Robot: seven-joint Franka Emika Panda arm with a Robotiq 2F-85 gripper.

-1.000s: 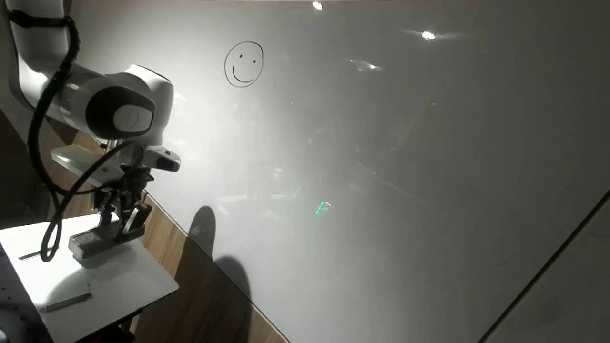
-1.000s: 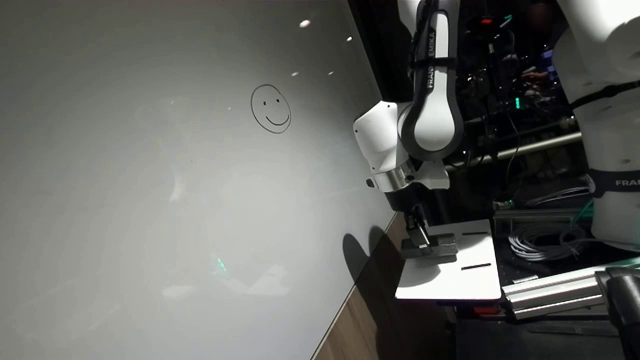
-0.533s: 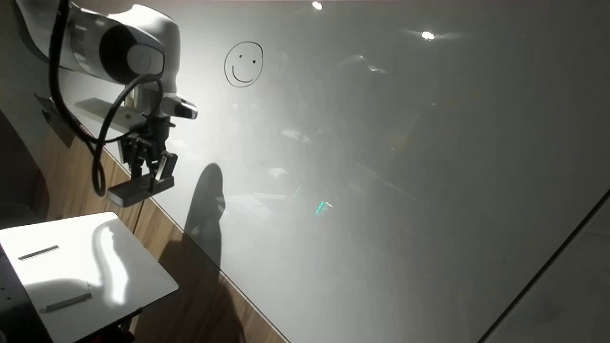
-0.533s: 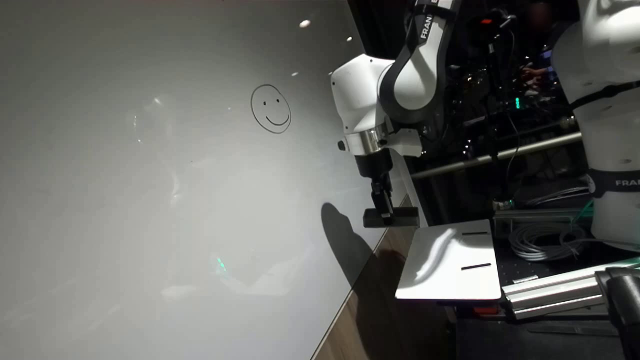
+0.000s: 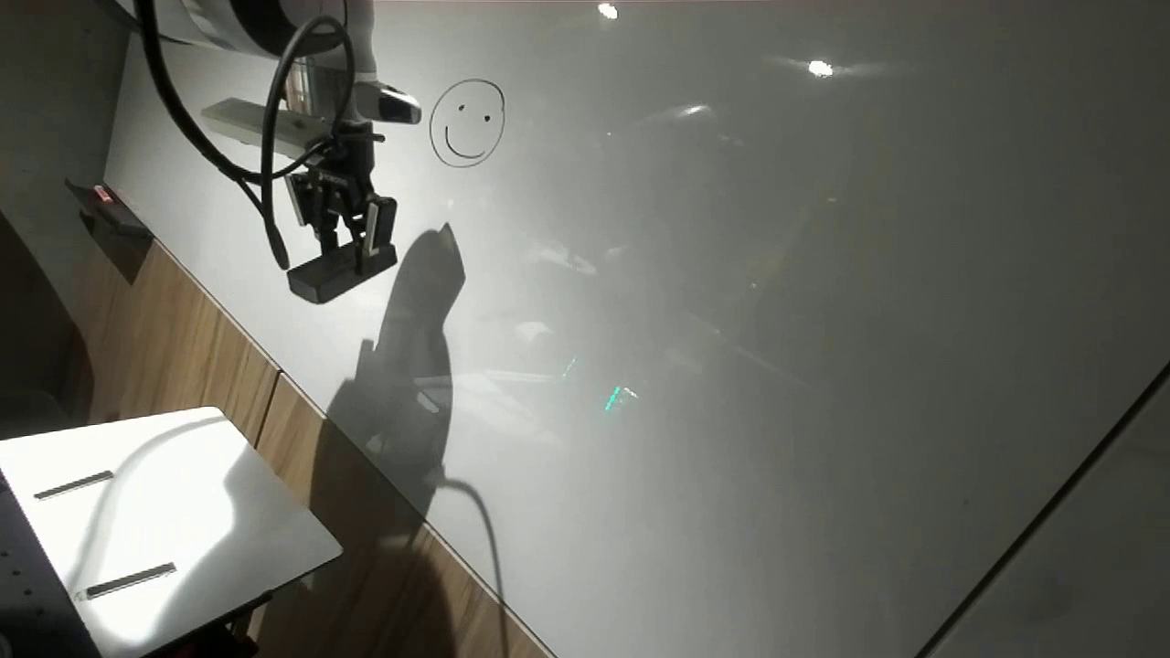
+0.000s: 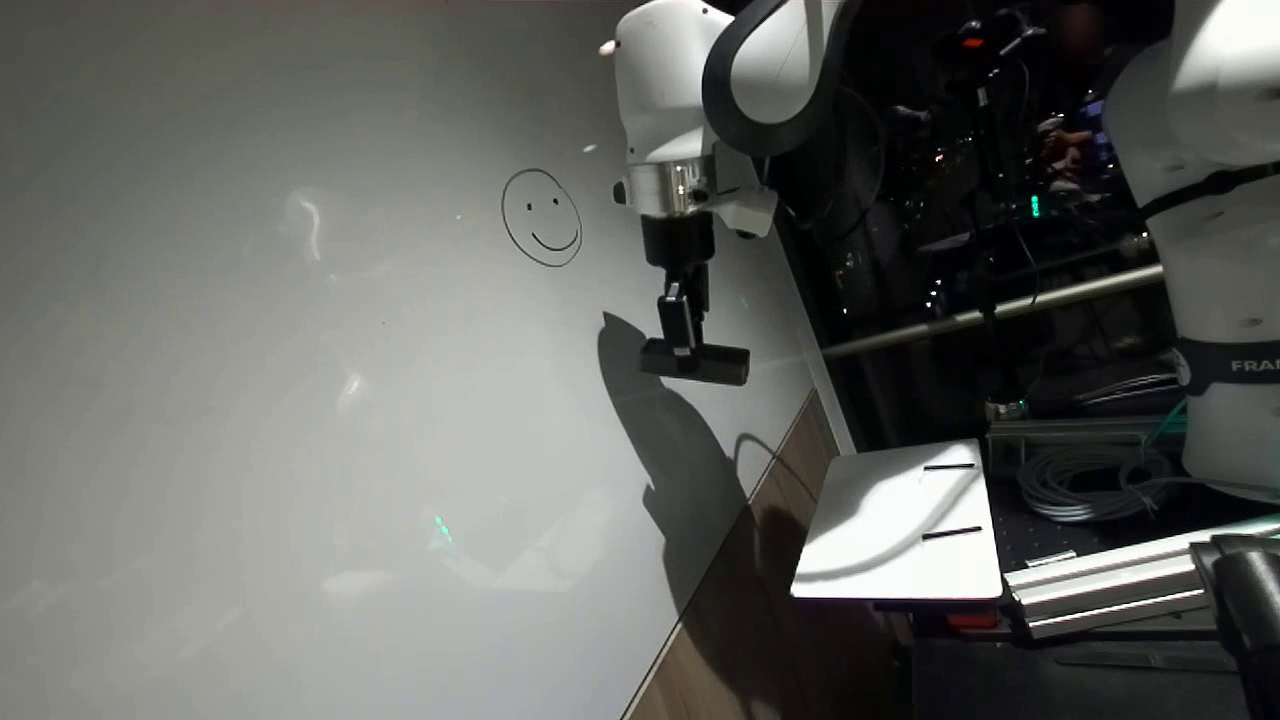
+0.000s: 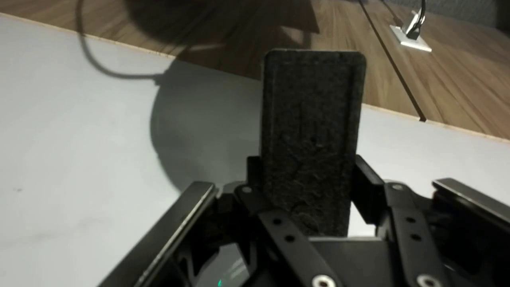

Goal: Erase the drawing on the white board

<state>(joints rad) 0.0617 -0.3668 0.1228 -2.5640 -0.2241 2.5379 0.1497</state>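
Note:
The drawing, a thin dark smiley face, shows whole in both exterior views. It is on the large glossy white board, which also shows in an exterior view and fills the wrist view's left side. My gripper is shut on a dark grey block eraser, with a finger on each long side in the wrist view. The eraser hangs in the air, lower than the drawing and to one side of it. Whether it touches the board cannot be told; its shadow lies apart.
A small white table top with two dark slots stands low beside a wood panel. A dark ledge sticks out at the board's side. Coiled cables and a metal rail lie near the arm's base.
My gripper has risen from just over the small table top, carrying the eraser up and across in front of the board, nearer the drawing. The drawing looks the same.

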